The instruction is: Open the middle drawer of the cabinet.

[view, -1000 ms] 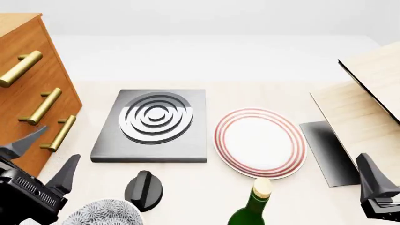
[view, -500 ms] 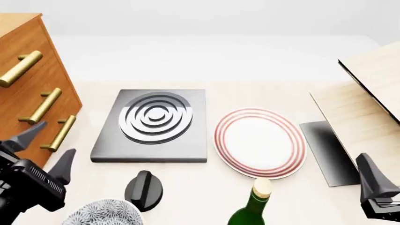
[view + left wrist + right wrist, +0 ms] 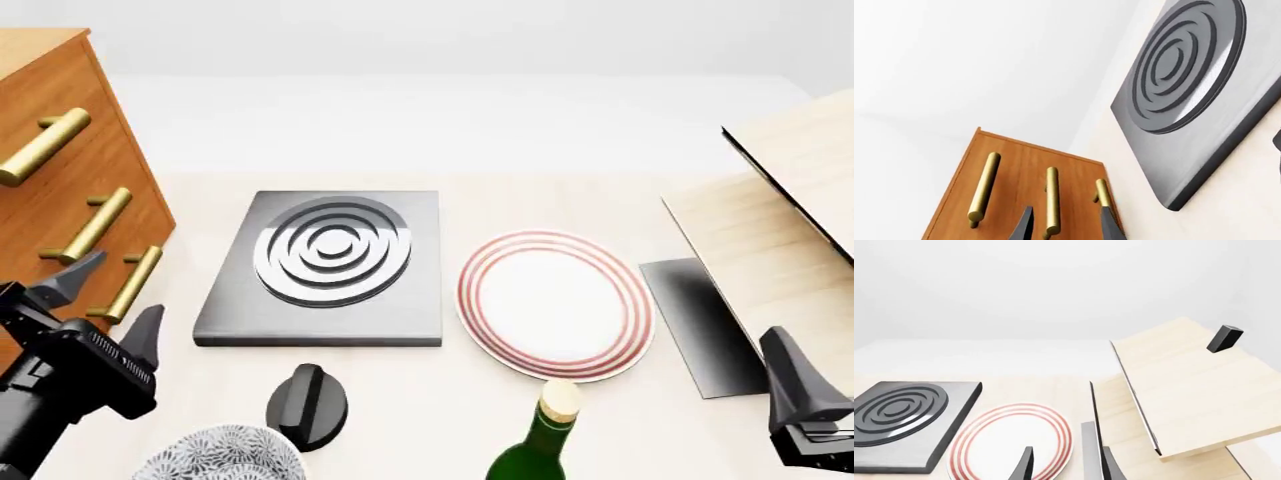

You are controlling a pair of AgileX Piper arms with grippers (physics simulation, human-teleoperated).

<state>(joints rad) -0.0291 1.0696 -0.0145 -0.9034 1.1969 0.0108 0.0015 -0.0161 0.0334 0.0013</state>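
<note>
Front view: cabinet (image 3: 60,190) stands at table's left edge, 3 drawers closed. Left gripper (image 3: 104,305) is spread wide, empty, just before the middle drawer (image 3: 54,215) handle (image 3: 94,226). Right gripper (image 3: 801,405) idle, open.

Orange-brown wood cabinet (image 3: 60,190), brass handles

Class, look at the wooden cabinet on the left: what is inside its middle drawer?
Nothing inside can be seen. The cabinet shows only closed drawer fronts; the middle drawer shows its front and brass handle, and the wood hides any contents.
</note>
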